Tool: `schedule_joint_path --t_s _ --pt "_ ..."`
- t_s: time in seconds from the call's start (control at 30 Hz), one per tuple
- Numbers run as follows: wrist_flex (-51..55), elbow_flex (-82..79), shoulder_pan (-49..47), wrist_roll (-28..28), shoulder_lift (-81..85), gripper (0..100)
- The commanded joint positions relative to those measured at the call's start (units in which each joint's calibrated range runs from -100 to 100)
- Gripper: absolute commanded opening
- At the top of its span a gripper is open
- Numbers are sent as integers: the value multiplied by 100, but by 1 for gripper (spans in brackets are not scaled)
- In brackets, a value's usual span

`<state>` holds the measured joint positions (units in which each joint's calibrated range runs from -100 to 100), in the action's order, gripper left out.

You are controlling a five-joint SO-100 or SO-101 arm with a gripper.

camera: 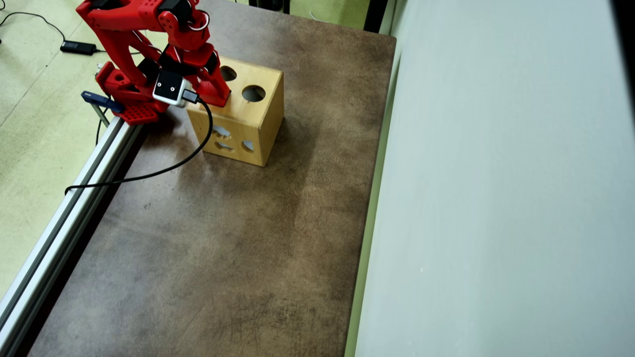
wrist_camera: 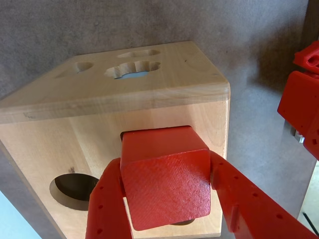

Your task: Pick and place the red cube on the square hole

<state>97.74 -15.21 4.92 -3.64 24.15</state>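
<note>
Red two-finger gripper (wrist_camera: 167, 199) clamped on small matte red cube (wrist_camera: 164, 181), w/ cube over dark square hole (wrist_camera: 130, 133) in light wooden box (wrist_camera: 149, 94).

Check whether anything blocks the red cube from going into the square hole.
The hole's rim does. In the wrist view the gripper holds the red cube directly against the wooden box, over the square hole, whose dark edge peeks out behind the cube. The cube looks slightly rotated.
</note>
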Motion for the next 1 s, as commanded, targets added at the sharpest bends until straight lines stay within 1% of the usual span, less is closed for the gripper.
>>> schedule_joint_path --t_s 0.0,0.3,0.97 --pt "25 28 -32 24 -194 13" --pt "25 28 -32 24 -568 13" --pt "25 10 -9 24 -577 14"
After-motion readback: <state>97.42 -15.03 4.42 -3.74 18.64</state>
